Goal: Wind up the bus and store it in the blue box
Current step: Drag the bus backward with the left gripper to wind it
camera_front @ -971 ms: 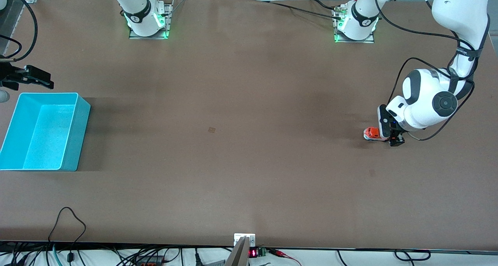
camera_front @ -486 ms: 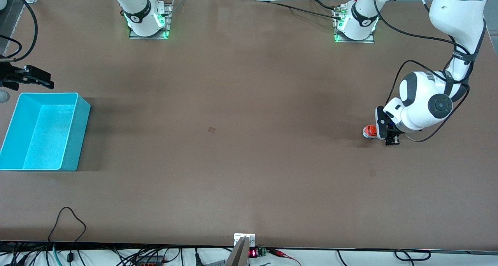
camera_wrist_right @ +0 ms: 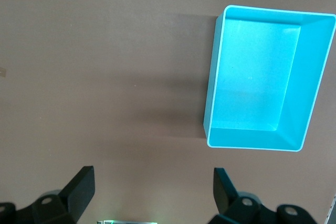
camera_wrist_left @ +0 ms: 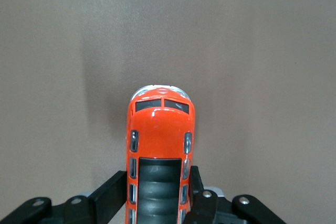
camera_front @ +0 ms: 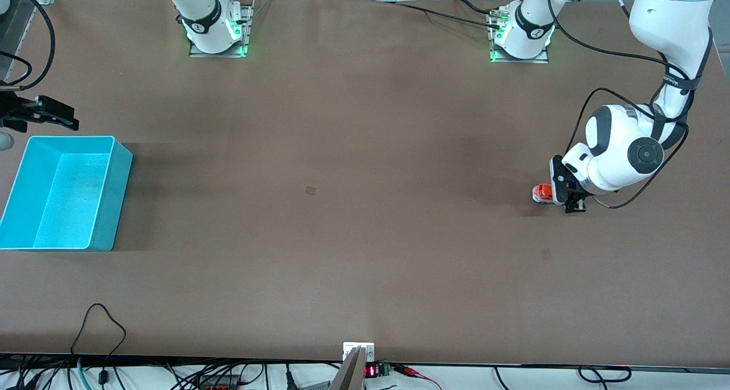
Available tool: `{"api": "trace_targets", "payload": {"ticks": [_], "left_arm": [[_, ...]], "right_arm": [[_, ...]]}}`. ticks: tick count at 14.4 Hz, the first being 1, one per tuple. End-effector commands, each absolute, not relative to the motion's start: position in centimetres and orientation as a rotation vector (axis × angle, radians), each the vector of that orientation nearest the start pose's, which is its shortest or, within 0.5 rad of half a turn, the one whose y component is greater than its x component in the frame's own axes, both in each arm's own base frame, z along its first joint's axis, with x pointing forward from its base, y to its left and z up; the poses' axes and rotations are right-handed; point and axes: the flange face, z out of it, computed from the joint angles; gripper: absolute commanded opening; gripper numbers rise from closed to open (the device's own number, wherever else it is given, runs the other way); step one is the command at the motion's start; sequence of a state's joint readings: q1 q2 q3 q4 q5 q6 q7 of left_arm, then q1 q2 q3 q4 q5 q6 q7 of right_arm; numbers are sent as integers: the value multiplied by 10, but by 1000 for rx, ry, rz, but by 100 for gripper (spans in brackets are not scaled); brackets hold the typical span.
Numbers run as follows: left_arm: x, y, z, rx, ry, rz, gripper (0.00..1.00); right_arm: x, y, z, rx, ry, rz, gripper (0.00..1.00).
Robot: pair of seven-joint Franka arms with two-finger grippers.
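One bus (camera_front: 543,193), small and orange, stands on the desk (camera_front: 365,207) near the edge at the left arm's end. One blue box (camera_front: 64,191) sits by the edge at the right arm's end. Two arms reach over the desk, each with one gripper: the left gripper (camera_front: 572,203) at the bus, the right gripper (camera_front: 48,114) up by the box. Two arm bases stand along the desk's edge farthest from the front camera.

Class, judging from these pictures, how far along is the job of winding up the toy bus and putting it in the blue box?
Done: the left claw has closed on the bus. In hand: the bus sits gripped on the table. Left: winding it and carrying it to the empty blue box, near the open right claw.
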State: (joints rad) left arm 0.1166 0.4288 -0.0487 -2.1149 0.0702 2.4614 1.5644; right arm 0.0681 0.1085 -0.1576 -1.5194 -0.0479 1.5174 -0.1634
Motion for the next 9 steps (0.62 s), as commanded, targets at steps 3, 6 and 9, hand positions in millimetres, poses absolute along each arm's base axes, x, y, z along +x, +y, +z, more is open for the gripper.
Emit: {"api": "trace_targets", "payload": {"ticks": [3,6,9], "left_arm": [[565,77,196,-2336,2179,135,13],[557,118,186,-2390,2139,151,13],[560,171,176,-2322,2221,128,13]], "right_arm": [[576,-52,585,-3177,-110,174,100],[576,-53,586,-3177,-107,171,100],[576,-53,586,-3177,-107,171,100]]}}
